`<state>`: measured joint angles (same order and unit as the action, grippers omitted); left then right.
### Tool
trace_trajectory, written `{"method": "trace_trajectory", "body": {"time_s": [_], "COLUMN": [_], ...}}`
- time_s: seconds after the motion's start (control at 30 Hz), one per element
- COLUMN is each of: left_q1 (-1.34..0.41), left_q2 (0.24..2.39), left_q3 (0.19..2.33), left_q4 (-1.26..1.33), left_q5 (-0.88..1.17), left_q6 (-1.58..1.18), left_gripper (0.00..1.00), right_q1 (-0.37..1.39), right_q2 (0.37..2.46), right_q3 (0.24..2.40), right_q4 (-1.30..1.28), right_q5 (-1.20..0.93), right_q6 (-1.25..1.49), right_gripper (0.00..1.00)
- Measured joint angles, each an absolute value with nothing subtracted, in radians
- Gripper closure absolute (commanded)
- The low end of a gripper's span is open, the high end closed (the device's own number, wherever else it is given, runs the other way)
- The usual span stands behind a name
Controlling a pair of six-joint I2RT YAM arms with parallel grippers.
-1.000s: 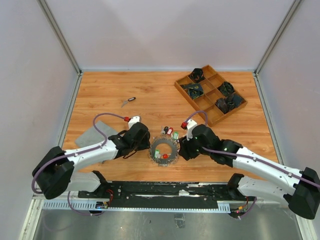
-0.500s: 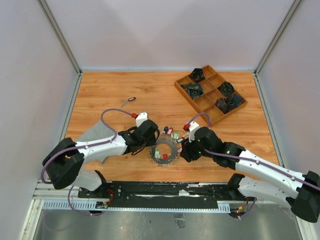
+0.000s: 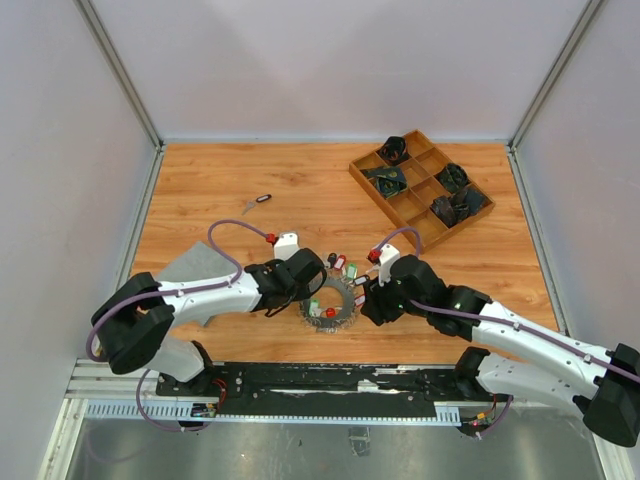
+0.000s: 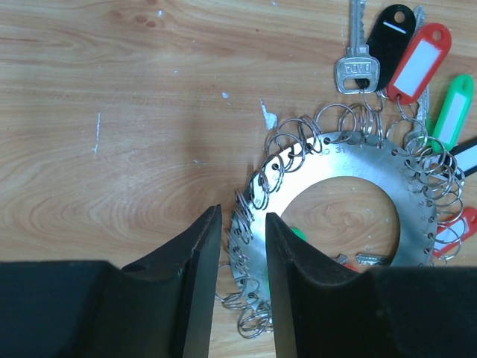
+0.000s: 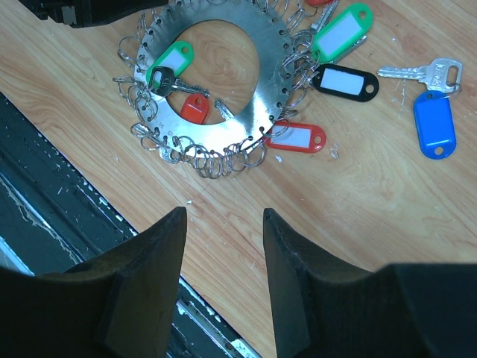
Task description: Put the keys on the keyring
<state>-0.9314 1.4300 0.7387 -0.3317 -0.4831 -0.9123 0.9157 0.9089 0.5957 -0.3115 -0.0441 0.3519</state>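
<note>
Keyring (image 5: pixel 268 82), counter front edge: some keys (image 5: pixel 339 33) attached, blue-tagged key (image 5: pixel 434 123) loose. Left gripper (image 4: pixel 242 216) astride rim, grasp unclear; right gripper (image 5: pixel 223 216) released.

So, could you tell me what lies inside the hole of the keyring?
Mostly bare table, with a red tag and a key reaching in at one edge; whatever lies beneath them is covered.

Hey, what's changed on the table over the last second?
The left gripper swung rightward to the keyring, and its jaws narrowed around the ring's left edge, not yet visibly clamped. The right gripper barely shifted, jaws open as before. The keyring and the loose key at the far left stayed put.
</note>
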Motion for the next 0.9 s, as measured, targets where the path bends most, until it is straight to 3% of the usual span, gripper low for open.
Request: {"method": "trace_trajectory", "body": {"time_s": [0.27, 0.5, 0.8, 0.9], "left_q1": [-0.932, -0.932, -0.932, -0.932], "left_q2": [1.457, 1.500, 1.512, 1.513], "left_q3": [0.754, 0.761, 0.762, 0.773], "left_q4": [-0.339, -0.331, -0.331, -0.346], "left_q5": [-0.497, -0.497, -0.508, -0.527], "left_q6": [-0.914, -0.910, -0.900, -0.891], "left_gripper": [0.66, 0.73, 0.99, 0.99], "right_q1": [0.916, 0.916, 0.916, 0.916], "right_q2": [0.907, 0.907, 0.905, 0.892], "right_q3": [0.595, 0.594, 0.593, 0.593], "right_q4": [-0.311, -0.312, -0.313, -0.317], "right_q5": [-0.044, -0.044, -0.044, -0.044], "right_q6": [0.352, 0.352, 0.352, 0.352], "right_gripper": [0.53, 0.53, 0.53, 0.53]}}
